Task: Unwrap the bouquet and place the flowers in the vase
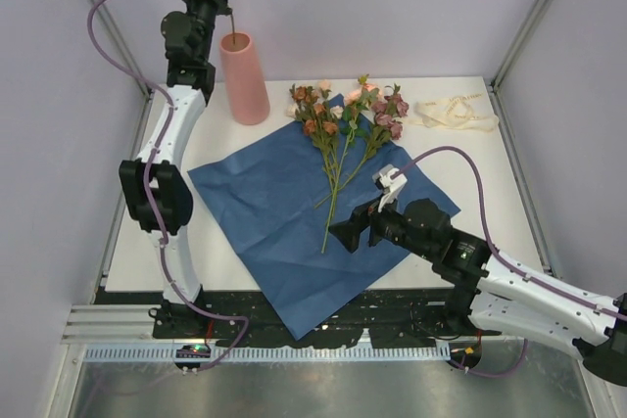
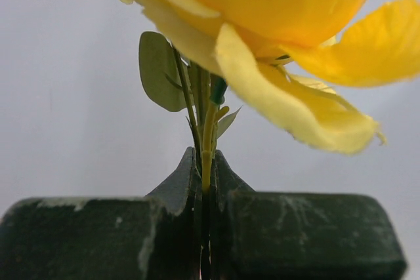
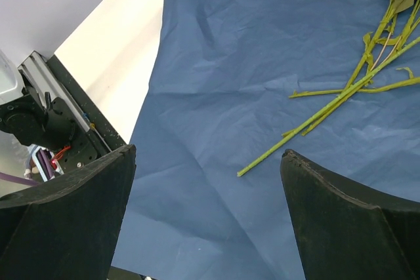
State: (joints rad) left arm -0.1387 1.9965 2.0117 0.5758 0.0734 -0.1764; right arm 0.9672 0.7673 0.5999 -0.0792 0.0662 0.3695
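**Yellow bloom over the vase, other stems loose on the paper**

Across the pale counter (image 1: 220,252): a large, creased, dark-blue paper sheet (image 1: 274,212), unfolded flat, with its near corner over the front edge.

Left arm (image 1: 167,154): stretched up and away toward the far-left corner, wrist high above the vase. Right arm (image 1: 509,291): low, reaching in from the near right over the right half of the paper.

At the far left of the counter, just off the paper's far corner: a tall matte salmon-pink cylindrical vase (image 1: 245,80), upright.

On the far part of the paper: loose flowers (image 1: 348,129), artificial, in peach, mauve and rust. Heads toward the back, some past the paper's far edge; long green stems running toward the near side.

To the right of them, on bare counter and apart from the paper: a crumpled cream ribbon (image 1: 453,113).

Left jaws: pinched tight on the green stem of a yellow flower (image 2: 262,4), just beneath the bloom, with the thin stem hanging down to the vase's mouth.

Right jaws: spread wide and empty above the paper, with the cut stem ends lying beneath the gap, untouched.
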